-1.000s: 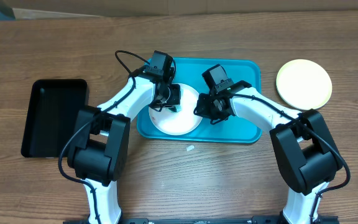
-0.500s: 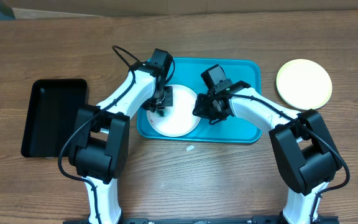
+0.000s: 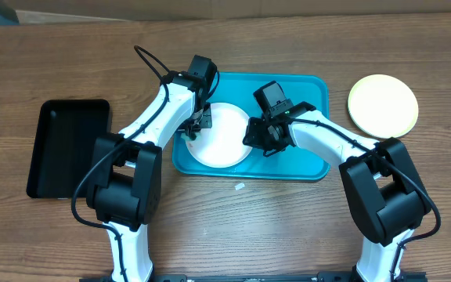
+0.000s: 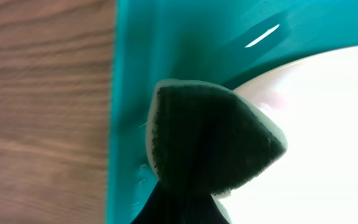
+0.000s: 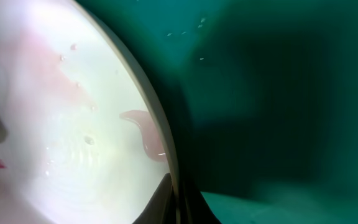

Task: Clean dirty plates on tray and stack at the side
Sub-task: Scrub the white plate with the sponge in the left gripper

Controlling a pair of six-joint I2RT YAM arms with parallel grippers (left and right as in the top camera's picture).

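A white plate lies on the left part of the turquoise tray. It also shows in the right wrist view, with a reddish smear near its rim. My right gripper is shut on that plate's right rim. My left gripper is shut on a dark sponge with a pale edge, held over the plate's left edge and the tray floor. A pale yellow-green plate lies on the table to the right of the tray. The third plate is out of view.
A black rectangular tray lies on the wooden table at the left. A small white scrap lies on the table just in front of the turquoise tray.
My left gripper has moved with the sponge from the plate's upper middle toward its left edge. The right gripper has stayed on the plate's rim.
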